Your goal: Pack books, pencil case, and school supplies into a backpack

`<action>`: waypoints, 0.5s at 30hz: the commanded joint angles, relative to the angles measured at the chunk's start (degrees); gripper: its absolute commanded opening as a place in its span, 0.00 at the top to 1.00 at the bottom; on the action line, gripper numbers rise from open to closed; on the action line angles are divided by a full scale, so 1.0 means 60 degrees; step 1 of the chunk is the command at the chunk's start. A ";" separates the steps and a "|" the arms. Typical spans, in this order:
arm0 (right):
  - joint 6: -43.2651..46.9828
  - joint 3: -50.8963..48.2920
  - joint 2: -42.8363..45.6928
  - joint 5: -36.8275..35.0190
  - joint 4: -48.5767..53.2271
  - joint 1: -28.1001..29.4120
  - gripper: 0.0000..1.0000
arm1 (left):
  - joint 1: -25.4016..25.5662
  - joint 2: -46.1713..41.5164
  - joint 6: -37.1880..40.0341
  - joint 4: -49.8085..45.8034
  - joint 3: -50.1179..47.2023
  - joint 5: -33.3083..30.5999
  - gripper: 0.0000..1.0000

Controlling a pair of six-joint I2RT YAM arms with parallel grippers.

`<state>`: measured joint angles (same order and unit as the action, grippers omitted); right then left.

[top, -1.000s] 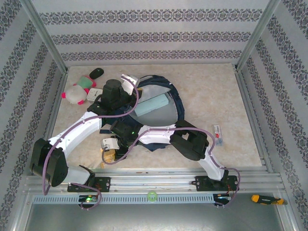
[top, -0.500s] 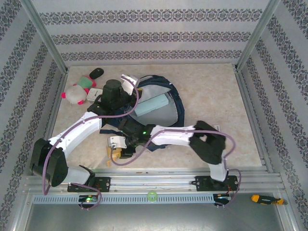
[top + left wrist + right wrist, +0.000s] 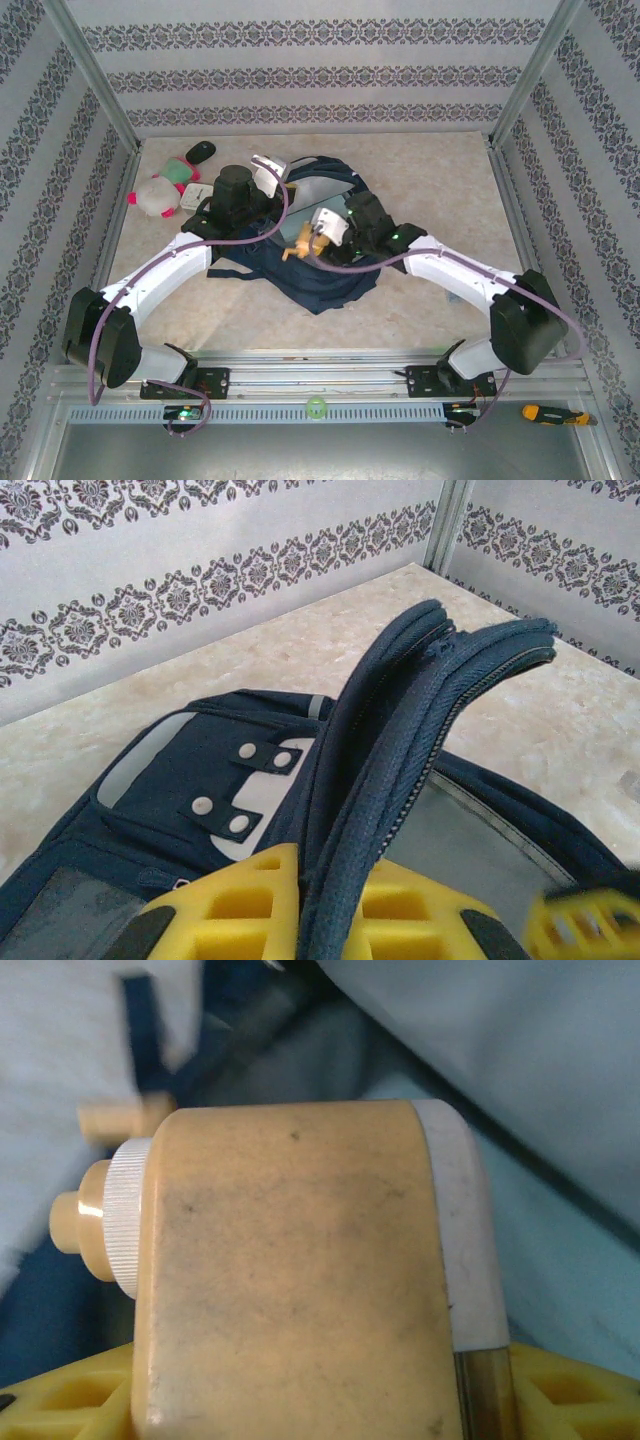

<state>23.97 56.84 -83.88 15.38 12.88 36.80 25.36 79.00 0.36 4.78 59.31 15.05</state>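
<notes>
**Item:** pencil sharpener [image 3: 300,1280], a yellow-orange box with a white end band, and a knurled knob and crank on one side

**Location:** off the bench [image 3: 430,180], held over the open mouth of the backpack [image 3: 335,285], close to the grey lining

**Holder:** right gripper [image 3: 308,238], closed across the sharpener's body at a middling spread. Its yellow fingers [image 3: 575,1400] show at both lower corners of the right wrist view, and the box sits square between them

**Support:** left gripper [image 3: 325,910], pinched narrow on the backpack's zip rim, lifting one side so the mouth stands open

**Already inside, as judged:** pencil case [image 3: 590,1300], the pale blue surface close beneath the sharpener

**Step in hand:** setting the sharpener into the main compartment

**Handling notes:**
- Lower well past the zip rim before letting go, so the box cannot tip back out onto the bench
- Aim for bare lining beside the pencil case rather than on top of it, since a hard box may slide off a smooth flat lid
- Mind the crank. It sticks out sideways and could catch the zip teeth or a strap, so bring it in turned away from the lifted rim
- Hold the rim up until the right gripper is clear, because the slack fabric is likely to fold over the opening
- Open only once the sharpener rests on something

**Not for packing:** plush toy [image 3: 155,195], lying well apart at the far left
</notes>
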 commanded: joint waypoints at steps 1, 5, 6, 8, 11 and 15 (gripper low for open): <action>-0.0592 0.0036 -0.0428 0.0134 0.0222 -0.0491 0.48 | -0.0143 -0.0456 -0.0119 0.1123 0.0099 0.0255 0.99; -0.1197 0.0273 -0.1080 -0.0049 0.0300 -0.0947 0.49 | -0.0154 -0.0438 -0.0148 0.1137 0.0121 0.0333 0.99; -0.1357 0.0355 -0.1242 -0.0066 0.0353 -0.1015 0.48 | -0.0146 -0.0432 -0.0150 0.1153 0.0142 0.0349 0.99; -0.1550 0.0476 -0.1432 -0.0106 0.0444 -0.1021 0.49 | -0.0143 -0.0421 -0.0163 0.1167 0.0155 0.0381 0.99; -0.1818 0.0452 -0.1491 -0.0212 0.0393 -0.0949 0.46 | -0.0141 -0.0393 -0.0163 0.1196 0.0158 0.0420 0.99; -0.2285 0.0420 -0.1431 -0.0241 0.0113 -0.0905 0.35 | -0.0141 -0.0342 -0.0166 0.1236 0.0141 0.0480 0.99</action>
<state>13.91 57.39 -93.06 14.33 15.40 30.92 25.36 79.00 0.36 4.93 59.31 16.32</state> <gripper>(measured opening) 0.615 0.106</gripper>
